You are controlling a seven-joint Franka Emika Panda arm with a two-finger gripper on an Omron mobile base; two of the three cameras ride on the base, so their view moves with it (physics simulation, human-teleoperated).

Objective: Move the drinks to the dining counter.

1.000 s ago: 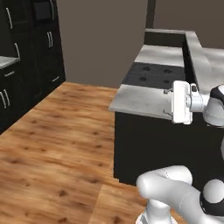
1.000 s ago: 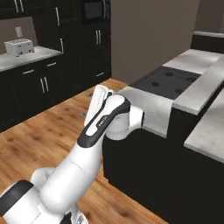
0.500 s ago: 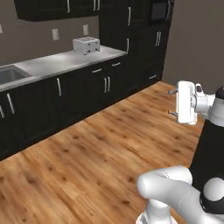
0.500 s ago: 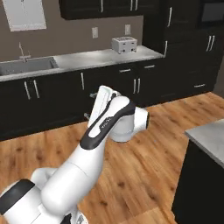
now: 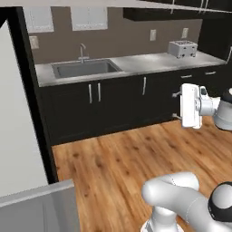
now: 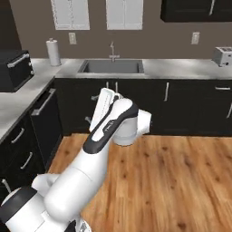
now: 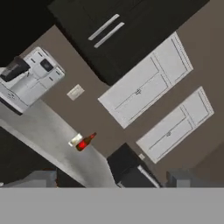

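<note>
In the hand view a short red bottle point(image 7: 84, 142), one of the drinks, stands far off on a grey worktop point(image 7: 48, 131) with a small whitish thing point(image 7: 75, 140) right beside it. A coffee machine point(image 7: 28, 78) stands further along that worktop. My gripper point(image 5: 174, 105) hangs high above the wooden floor, held out sideways from the white hand, open with nothing between its fingers. In the right base view the white hand point(image 6: 105, 102) is raised in front of the sink cabinets. The dining counter is out of view.
A grey worktop with a sink point(image 5: 86, 68) and a toaster point(image 5: 182, 47) runs along the back wall over black cabinets. A paper towel roll point(image 6: 54, 52) and a black microwave point(image 6: 13, 68) sit at the left corner. A tall pale panel point(image 5: 18, 113) and a grey slab point(image 5: 36, 199) are close at the left.
The whole picture has swung: the base has turned left, the island with the cooktop has left both views and the sink worktop has come in. The arm keeps its pose, gripper open.
</note>
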